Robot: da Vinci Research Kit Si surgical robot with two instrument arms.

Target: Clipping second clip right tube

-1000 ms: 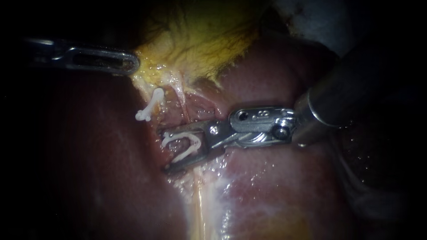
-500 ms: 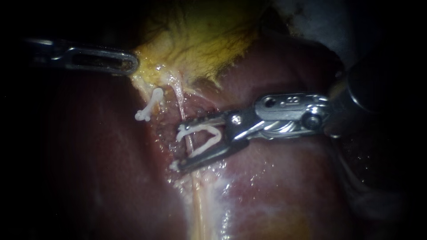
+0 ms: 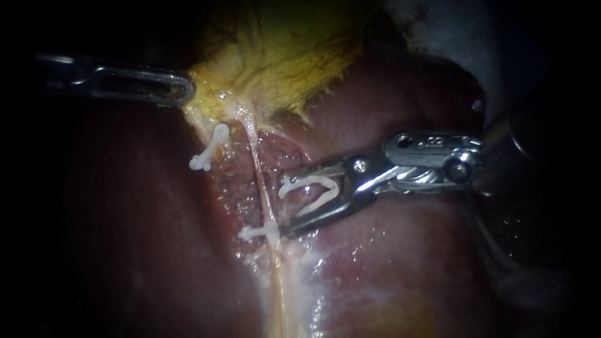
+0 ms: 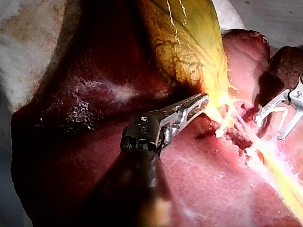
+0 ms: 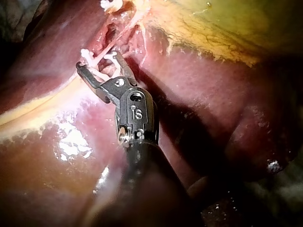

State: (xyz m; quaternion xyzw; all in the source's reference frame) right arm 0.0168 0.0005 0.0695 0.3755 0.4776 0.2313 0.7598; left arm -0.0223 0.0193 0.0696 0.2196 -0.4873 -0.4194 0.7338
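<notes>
The thin pale right tube (image 3: 256,169) runs down from the yellow gallbladder (image 3: 275,56) over the liver (image 3: 388,269). A closed white clip (image 3: 255,233) sits across the tube low down. Just right of the tube, clear of it, my right instrument (image 3: 282,203) has its jaws standing apart around an open white clip (image 3: 310,191) seated between them. The right wrist view shows the same: the right instrument (image 5: 98,62) carries its clip (image 5: 102,71) beside the tube. My left instrument (image 3: 184,87) is shut on the gallbladder's lower edge and grips it in the left wrist view (image 4: 201,101).
Another closed white clip (image 3: 210,149) hangs on a whitish strand left of the right tube. Dark red liver surrounds the dissected bed. White gauze (image 3: 451,31) lies at the back right.
My right instrument has drawn back to the right off the tube, still carrying its open clip. That uncovered the closed clip low on the tube. The left instrument has not moved.
</notes>
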